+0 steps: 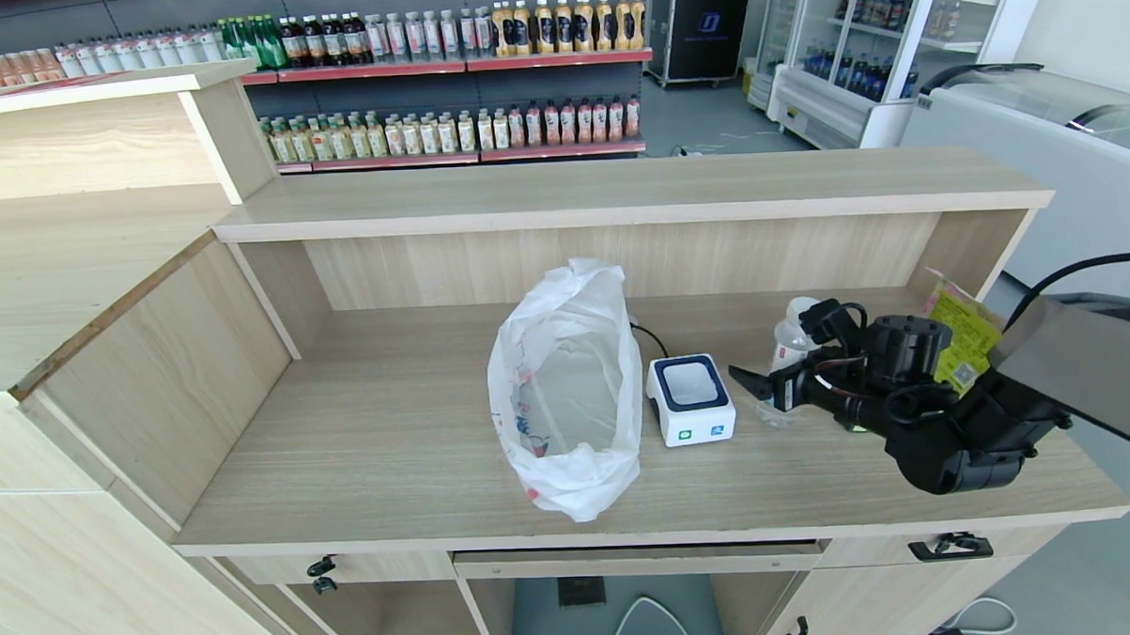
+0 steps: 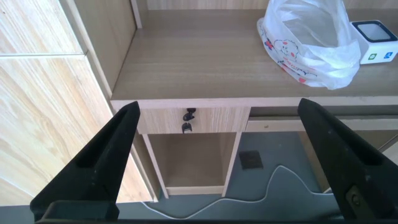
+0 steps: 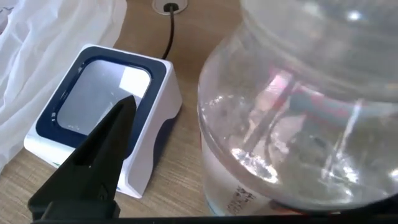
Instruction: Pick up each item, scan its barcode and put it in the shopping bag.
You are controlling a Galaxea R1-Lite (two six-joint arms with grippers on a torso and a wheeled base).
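Right gripper point(image 1: 772, 374) released, jaws straddling the one clear bottle point(image 1: 793, 333) at the counter's point(image 1: 391, 436) right end; far finger hidden. One scanner point(image 1: 688, 398) mid-counter beside one bag point(image 1: 568, 393). One yellow packet point(image 1: 962, 336), back right corner, partly hidden. Left gripper point(image 2: 219, 106) released, off the front edge.

Wooden counter point(image 1: 391, 436) carries: one white translucent plastic shopping bag point(image 1: 568, 393), one white-and-blue square barcode scanner point(image 1: 689, 398), one clear plastic bottle point(image 1: 791, 333), one yellow-green packet point(image 1: 965, 341) near the right rear corner.
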